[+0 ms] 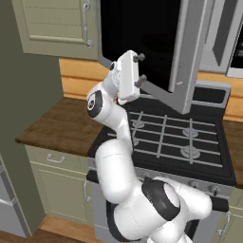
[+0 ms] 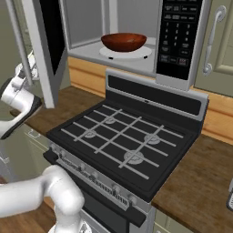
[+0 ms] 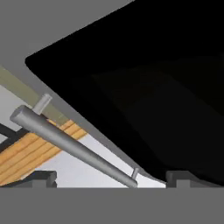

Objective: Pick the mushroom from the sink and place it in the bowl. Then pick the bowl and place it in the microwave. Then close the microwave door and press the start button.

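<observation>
The microwave (image 2: 136, 63) stands open above the stove. The reddish-brown bowl (image 2: 124, 42) sits on its white turntable. The mushroom is hidden and the sink is out of view. The microwave door (image 1: 142, 38) swings out to the left, its black glass facing my hand. My gripper (image 1: 140, 69) is open with nothing between its fingers, pointing at the door's outer face close to the glass. In the hand view the black window of the microwave door (image 3: 148, 87) looms near my gripper (image 3: 111, 177), with the grey door handle (image 3: 74, 146) slanting across below. The dark control strip (image 2: 177, 36) is on the right.
A black stove (image 2: 123, 136) with grates lies below the microwave. Wooden counters (image 1: 61, 123) flank it on both sides. An olive cabinet door (image 1: 52, 23) hangs upper left, another cabinet door (image 2: 220, 36) with a grey handle right of the microwave.
</observation>
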Tool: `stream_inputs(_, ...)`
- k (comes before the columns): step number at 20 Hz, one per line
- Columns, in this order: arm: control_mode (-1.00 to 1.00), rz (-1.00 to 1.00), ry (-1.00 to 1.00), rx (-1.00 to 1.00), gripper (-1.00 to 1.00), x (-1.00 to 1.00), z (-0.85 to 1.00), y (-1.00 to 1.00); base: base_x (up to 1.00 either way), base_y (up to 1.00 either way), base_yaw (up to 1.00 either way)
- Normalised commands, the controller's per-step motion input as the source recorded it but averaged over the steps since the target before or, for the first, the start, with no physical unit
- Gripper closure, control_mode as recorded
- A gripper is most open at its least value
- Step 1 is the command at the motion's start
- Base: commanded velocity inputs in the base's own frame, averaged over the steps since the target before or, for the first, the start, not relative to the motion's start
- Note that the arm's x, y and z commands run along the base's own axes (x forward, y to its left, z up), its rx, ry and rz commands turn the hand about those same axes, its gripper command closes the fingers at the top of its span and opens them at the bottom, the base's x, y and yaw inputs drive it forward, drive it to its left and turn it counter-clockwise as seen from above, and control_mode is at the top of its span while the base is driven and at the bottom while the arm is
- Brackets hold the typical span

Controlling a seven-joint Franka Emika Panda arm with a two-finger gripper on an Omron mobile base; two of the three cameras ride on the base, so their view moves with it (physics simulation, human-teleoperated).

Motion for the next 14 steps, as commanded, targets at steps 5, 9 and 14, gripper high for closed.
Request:
stream_inputs(5,-1.0,0.0,0.05,0.24,-1.0,0.03,0.04,-0.47,0.0,0.0,0.0)
stream_inputs(9,-1.0,0.06,-0.09,0.68,-1.0,0.25,-0.03,-0.7,0.0,0.0,0.0)
stream_inputs(14,-1.0,0.13,-0.06,0.62,-1.0,0.44,0.0,-0.31,0.0,0.0,0.0)
